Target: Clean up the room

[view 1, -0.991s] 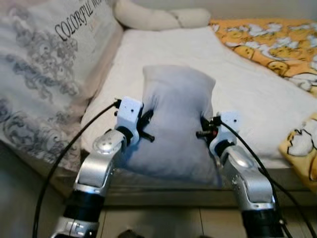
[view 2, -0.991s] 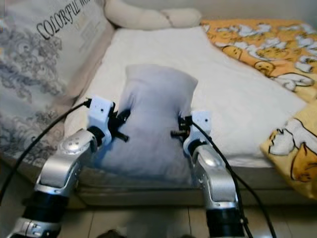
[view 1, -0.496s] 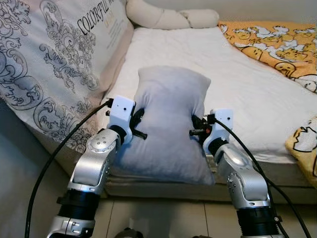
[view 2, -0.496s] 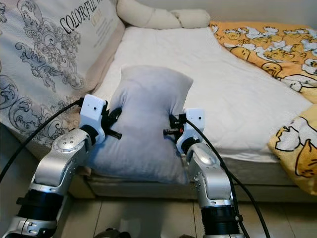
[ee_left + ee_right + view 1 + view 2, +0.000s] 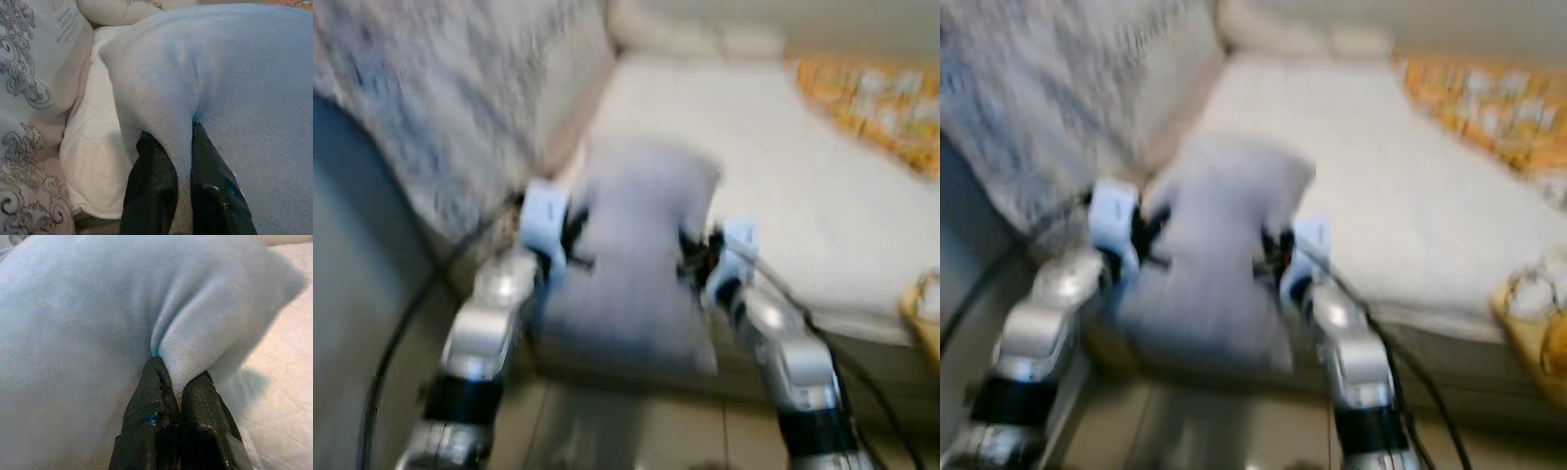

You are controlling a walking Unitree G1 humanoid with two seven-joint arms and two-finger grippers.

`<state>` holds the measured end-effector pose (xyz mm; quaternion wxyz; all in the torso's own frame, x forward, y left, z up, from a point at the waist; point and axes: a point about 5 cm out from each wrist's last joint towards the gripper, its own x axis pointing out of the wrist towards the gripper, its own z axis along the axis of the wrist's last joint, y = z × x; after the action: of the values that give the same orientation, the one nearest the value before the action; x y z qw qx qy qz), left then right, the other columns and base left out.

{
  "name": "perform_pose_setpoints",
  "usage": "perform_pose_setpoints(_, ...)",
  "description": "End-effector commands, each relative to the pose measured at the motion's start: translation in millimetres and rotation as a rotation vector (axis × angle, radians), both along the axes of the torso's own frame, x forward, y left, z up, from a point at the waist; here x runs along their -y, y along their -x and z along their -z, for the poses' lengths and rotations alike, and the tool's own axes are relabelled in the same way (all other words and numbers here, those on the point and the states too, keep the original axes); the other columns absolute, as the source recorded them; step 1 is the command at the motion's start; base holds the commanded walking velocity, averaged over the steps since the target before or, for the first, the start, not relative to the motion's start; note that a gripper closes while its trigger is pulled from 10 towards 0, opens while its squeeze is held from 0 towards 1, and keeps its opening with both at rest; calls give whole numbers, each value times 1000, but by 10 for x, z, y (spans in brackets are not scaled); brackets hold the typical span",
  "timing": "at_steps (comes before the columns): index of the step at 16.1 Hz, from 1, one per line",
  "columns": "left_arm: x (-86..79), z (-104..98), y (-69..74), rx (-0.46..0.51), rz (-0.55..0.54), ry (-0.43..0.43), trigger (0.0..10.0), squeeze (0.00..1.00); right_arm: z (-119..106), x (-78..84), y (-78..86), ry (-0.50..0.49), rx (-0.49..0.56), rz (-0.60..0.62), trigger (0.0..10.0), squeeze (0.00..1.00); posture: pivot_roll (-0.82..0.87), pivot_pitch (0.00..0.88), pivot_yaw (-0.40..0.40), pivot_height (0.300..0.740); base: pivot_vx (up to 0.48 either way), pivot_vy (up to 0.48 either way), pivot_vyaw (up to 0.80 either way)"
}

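Grey pillow [image 5: 641,259] held between both grippers, long axis running away from the robot toward the bed [image 5: 773,186]. Left gripper [image 5: 171,147] pinches a fold on its left edge, right gripper [image 5: 178,382] pinches one on its right edge. Head views blurred.

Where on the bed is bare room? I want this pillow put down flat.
The white mattress beyond the grey pillow is bare, bordered by the patterned bedding on the robot's left, the cream bolster at the far end and the orange quilt on its right. The near edge is crowded: left gripper and right gripper pinch the pillow there.
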<state>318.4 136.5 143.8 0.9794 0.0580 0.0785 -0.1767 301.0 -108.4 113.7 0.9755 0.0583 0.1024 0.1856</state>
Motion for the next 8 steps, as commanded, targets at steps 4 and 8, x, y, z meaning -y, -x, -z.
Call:
perform_pose_setpoints(4, 96, -83, -17, 33, 40, 7, 10000, 0, -42, 37, 14, 7, 23, 2, 10000, 0, -50, 0, 31, 740, 264, 0, 0)
perform_pose_setpoints(8, 36, -41, 40, 19, 15, 23, 10000, 0, -1, 19, 24, 72, 13, -27, 10000, 0, -47, 0, 19, 740, 292, 0, 400)
